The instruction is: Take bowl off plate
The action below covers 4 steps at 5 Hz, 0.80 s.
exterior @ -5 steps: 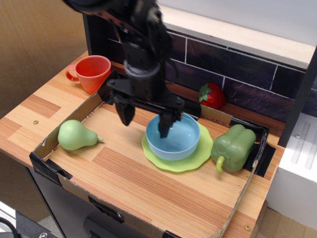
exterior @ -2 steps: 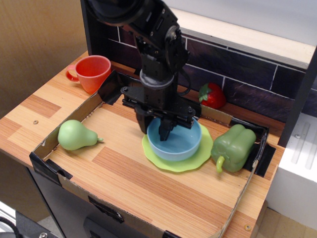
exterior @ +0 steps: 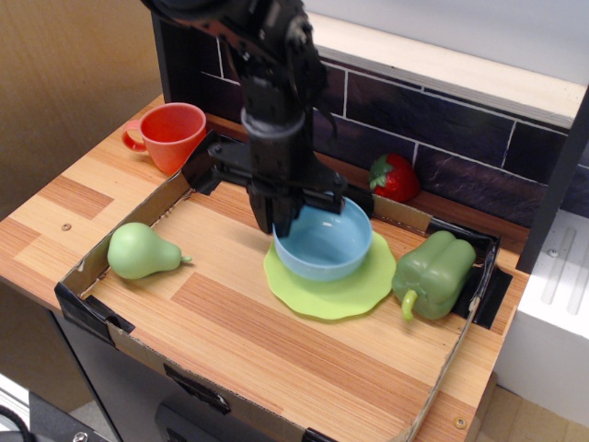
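Bowl (exterior: 325, 243) above plate (exterior: 331, 287), wooden counter (exterior: 230, 322).

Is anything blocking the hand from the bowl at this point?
No. The hand is already clamped on the bowl at its left rim, tilting it above the plate. Nothing visible sits between them.

Bare board between pear (exterior: 140, 250) and plate (exterior: 329, 284); pepper (exterior: 433, 273) just right.

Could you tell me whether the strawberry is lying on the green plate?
No, the strawberry sits back by the dark tiled wall, apart from the plate.
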### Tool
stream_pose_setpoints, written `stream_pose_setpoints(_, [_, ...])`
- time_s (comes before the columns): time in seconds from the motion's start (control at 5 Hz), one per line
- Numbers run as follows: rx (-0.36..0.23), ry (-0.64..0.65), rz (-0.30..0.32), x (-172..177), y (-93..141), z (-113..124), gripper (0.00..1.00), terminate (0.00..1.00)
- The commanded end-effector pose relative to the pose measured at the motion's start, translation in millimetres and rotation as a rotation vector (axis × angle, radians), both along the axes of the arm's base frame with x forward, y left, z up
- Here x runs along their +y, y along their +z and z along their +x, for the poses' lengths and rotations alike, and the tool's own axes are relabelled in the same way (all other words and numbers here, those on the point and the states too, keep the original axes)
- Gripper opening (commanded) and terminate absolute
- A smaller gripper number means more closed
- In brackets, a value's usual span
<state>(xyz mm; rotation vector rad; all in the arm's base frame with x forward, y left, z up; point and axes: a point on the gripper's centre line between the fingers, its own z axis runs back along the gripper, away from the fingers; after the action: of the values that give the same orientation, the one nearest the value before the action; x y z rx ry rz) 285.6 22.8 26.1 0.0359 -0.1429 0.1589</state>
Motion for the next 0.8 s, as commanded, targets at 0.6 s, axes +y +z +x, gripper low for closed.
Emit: stream_pose_setpoints(0.6, [-0.054,0.172,0.106,115,3,0,0.00,0.00])
